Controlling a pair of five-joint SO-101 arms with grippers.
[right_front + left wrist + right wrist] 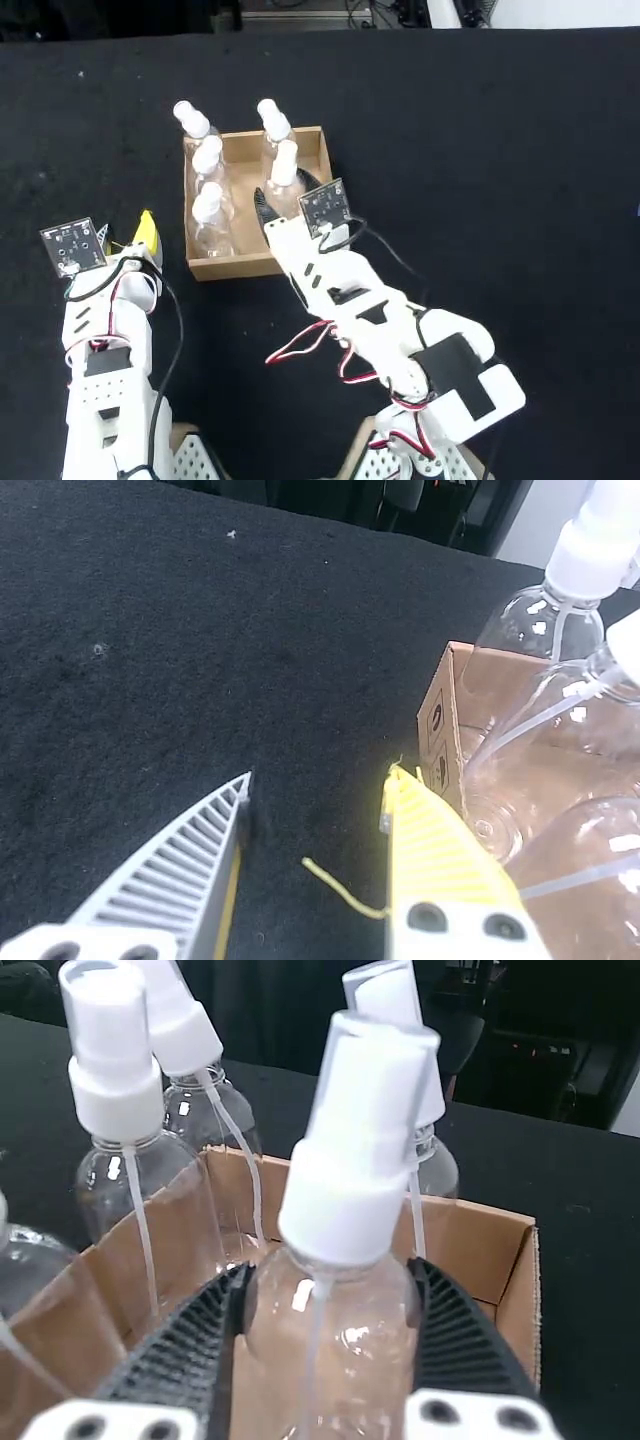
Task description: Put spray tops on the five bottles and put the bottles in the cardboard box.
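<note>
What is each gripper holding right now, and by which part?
Right gripper holds nothing yet; its open fingers are around a bottle's clear body, below the spray top. Left gripper holds nothing.

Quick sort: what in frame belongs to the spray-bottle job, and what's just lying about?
Job:
brown cardboard box
clear plastic bottle with white spray top, between the right gripper's open fingers
four more capped clear bottles standing in the box
left gripper, open, beside the box

Lying about:
black table cover
cables beyond the table's far edge

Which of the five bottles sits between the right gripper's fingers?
The near bottle of the cardboard box's right-hand pair; the rest stand outside the fingers.
</note>
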